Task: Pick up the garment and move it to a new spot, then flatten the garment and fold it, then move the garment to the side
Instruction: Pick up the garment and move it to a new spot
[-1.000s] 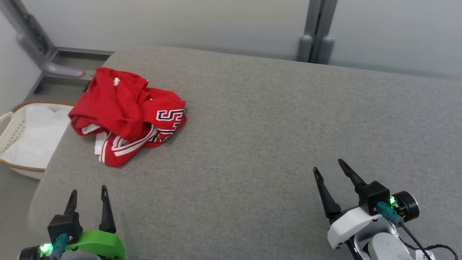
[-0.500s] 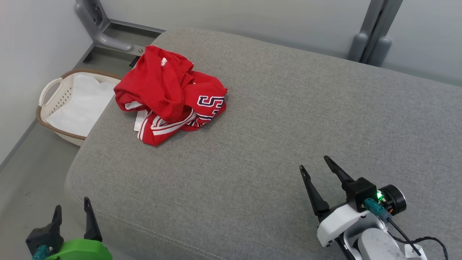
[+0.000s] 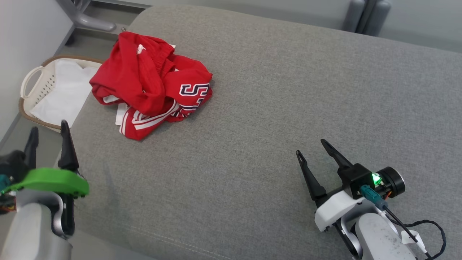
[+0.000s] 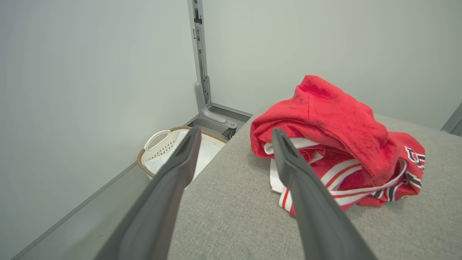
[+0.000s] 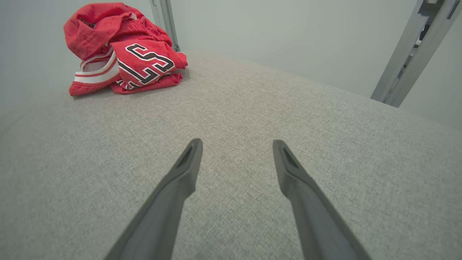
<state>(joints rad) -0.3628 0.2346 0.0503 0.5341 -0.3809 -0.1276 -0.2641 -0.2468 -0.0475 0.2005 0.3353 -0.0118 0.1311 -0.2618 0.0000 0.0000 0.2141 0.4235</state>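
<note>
Red garment, crumpled, not yet lifted: far left corner of grey cushion.
Head view was swung towards it; left end effector, spread, was raised nearer; right end effector spread, well apart. Pickup judged imminent.

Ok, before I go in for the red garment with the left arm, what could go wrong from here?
1. The garment lies bunched near the left edge of the cushion; a shallow pinch might snag one layer and drag it off toward the basket on the floor.
2. The left end effector, open, sits beside that edge, so it could clip the cushion on the way in.
</note>
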